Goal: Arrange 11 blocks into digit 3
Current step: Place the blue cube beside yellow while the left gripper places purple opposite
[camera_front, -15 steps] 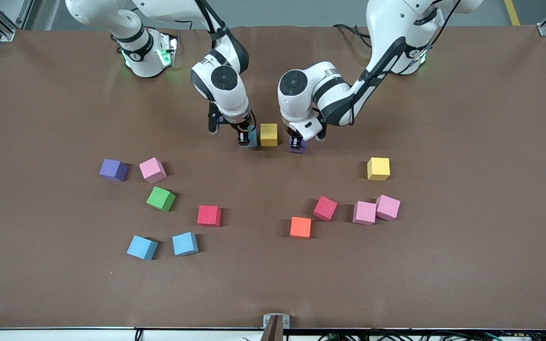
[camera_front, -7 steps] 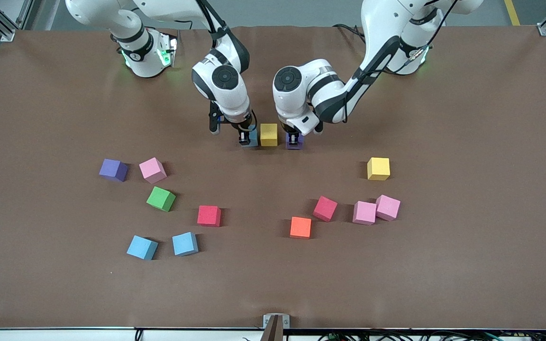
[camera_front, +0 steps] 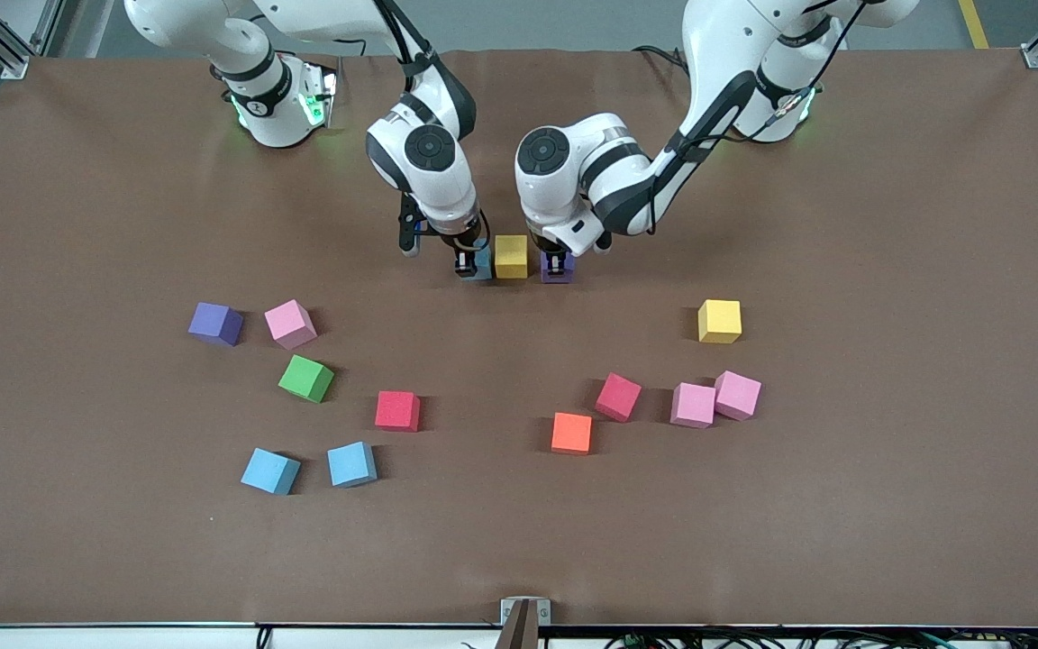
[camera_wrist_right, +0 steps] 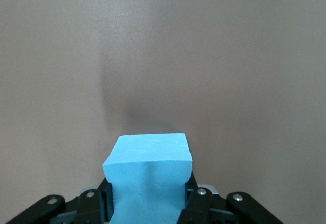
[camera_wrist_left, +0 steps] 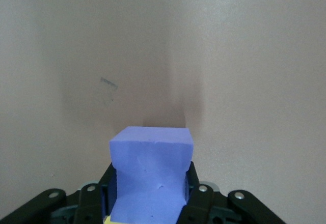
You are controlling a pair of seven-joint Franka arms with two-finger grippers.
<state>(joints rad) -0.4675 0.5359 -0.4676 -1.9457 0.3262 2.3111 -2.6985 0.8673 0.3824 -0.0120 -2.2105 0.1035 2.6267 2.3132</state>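
My right gripper is shut on a light blue block that rests on the table beside a yellow block. My left gripper is shut on a purple block, still moving toward the yellow block's other face. These three cubes form one short row. The digit 3 as a whole figure is not in view. In the left wrist view the purple block fills the jaws of the left gripper. In the right wrist view the light blue block sits pinched in the right gripper.
Loose blocks lie nearer the front camera: purple, pink, green, red and two light blue toward the right arm's end. Orange, red, two pink and yellow lie toward the left arm's end.
My left gripper has carried the purple block sideways toward the yellow block, narrowing the gap. The right gripper and its light blue block have stayed put.
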